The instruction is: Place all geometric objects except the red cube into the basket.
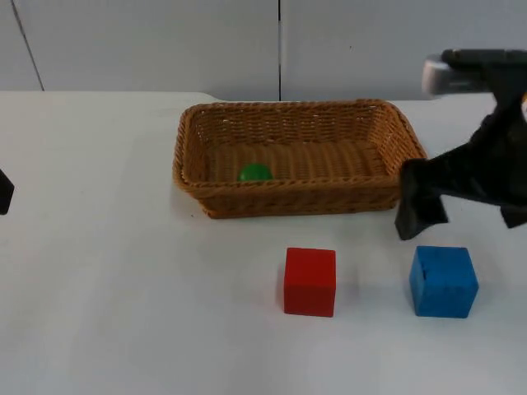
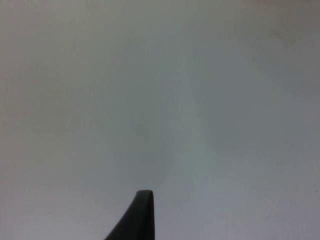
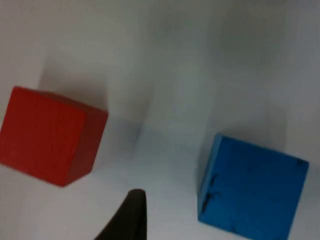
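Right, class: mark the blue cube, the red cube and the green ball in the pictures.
blue cube [image 1: 444, 281], top view, its front face.
red cube [image 1: 310, 282], top view, its front face.
green ball [image 1: 254, 174], top view, its rounded top inside the basket.

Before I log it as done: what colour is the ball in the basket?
Green; the ball shows best in the top view.

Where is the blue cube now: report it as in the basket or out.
Out. The blue cube sits on the table in front of the basket, beside the red cube.
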Robot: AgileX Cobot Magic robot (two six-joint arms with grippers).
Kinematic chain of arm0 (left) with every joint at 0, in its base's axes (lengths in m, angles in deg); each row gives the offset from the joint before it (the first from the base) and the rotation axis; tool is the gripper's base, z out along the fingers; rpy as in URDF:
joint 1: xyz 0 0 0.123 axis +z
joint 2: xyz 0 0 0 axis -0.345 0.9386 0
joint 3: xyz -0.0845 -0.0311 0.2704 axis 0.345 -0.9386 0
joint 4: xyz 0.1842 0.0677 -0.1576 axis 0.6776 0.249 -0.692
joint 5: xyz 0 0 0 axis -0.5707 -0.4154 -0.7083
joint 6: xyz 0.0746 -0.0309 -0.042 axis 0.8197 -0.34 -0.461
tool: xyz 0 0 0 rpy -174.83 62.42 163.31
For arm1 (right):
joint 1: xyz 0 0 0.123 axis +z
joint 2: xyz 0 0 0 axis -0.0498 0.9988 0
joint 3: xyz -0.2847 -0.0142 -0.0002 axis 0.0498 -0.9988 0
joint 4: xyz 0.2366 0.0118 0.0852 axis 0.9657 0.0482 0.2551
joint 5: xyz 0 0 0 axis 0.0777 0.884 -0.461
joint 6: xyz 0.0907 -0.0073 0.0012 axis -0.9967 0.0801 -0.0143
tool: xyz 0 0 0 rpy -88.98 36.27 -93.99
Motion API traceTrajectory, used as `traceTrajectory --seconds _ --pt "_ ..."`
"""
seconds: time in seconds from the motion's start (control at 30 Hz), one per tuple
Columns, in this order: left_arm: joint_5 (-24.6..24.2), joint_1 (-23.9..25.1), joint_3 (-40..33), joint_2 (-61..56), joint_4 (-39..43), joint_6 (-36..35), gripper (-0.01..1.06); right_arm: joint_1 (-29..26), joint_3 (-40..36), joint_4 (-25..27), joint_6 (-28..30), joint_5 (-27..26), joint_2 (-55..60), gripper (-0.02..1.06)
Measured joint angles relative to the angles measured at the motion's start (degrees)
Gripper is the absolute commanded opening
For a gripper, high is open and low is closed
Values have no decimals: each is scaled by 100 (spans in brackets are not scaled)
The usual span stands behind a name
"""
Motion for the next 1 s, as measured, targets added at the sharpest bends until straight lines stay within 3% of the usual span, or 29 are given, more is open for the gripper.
traceTrajectory --seconds 0.23,0.5,0.63,0.8,1.0 --pt "0 0 0 0 0 0 105 0 21 -741 -1311 -550 763 104" --pt "0 0 0 0 -12 0 105 0 21 -853 -1758 -950 1270 95" --pt "0 0 0 0 -12 0 105 0 21 -866 -1828 -965 1341 71" --pt "0 0 0 0 -12 0 105 0 21 -809 -1864 -804 1332 2" --pt "0 0 0 0 -12 0 105 0 21 -762 -1581 -545 803 0"
